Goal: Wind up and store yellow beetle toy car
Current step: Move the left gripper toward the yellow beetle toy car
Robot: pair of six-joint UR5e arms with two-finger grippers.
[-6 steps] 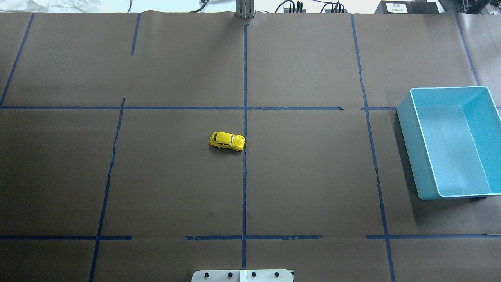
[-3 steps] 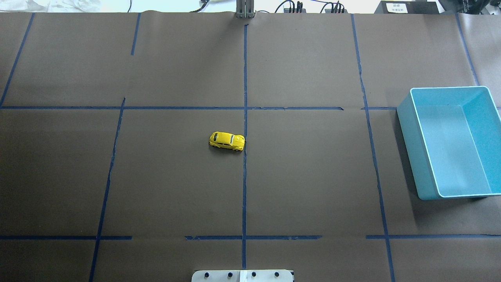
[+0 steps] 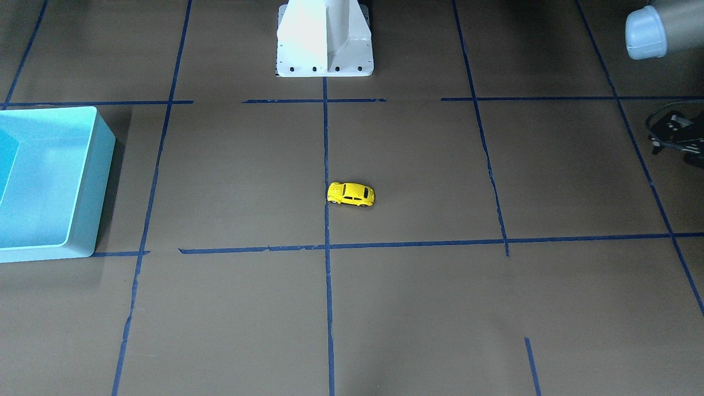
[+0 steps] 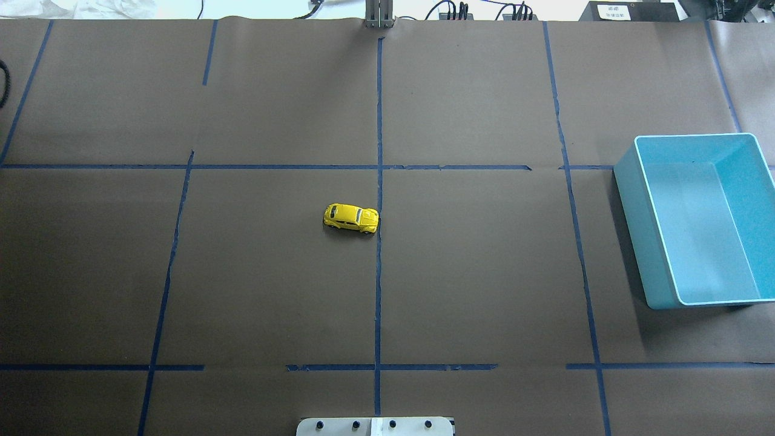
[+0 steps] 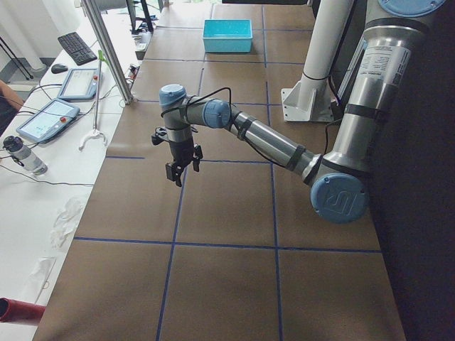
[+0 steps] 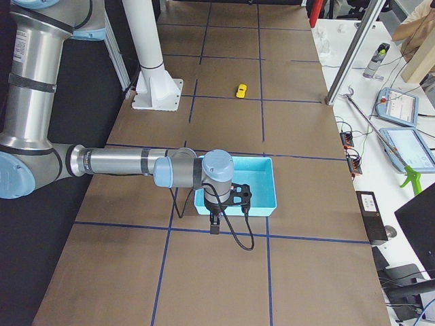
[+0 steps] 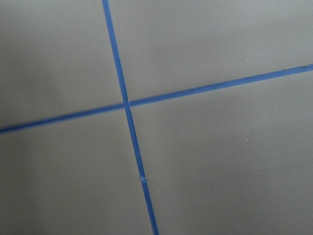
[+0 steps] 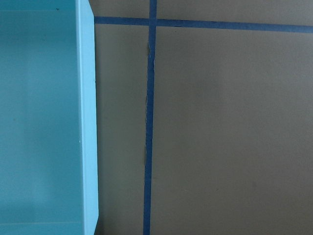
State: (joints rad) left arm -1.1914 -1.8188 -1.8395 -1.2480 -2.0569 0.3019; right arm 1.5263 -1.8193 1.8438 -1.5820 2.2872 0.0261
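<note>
The yellow beetle toy car (image 4: pixel 351 218) sits upright on its 4 wheels near the middle of the counter, lengthwise along the counter's long edges. One end touches the central blue tape line (image 4: pixel 378 290), and the body lies on the robot's left of that line. No gripper touches it. The light blue bin (image 4: pixel 631 236) stands at the right end of the counter, well apart from the car. The right gripper (image 6: pixel 214 221) hangs above the brown paper just beside the bin's wall, on the side nearest the counter's right end. It shows only in the right side view, with its fingers wide open. The right wrist camera looks straight down on the bin's rim (image 8: pixel 88 122) and a crossing of 2 tape lines next to it. The left gripper (image 5: pixel 182 170) hangs above the counter near its left end, pointing down and well apart from the car. The front-facing view catches only its dark edge, but its fingers are wide open too. The left wrist camera shows bare paper with 2 tape lines crossing. The white robot base (image 3: pixel 324 49) stands at the middle of the counter's robot-side edge.
</note>
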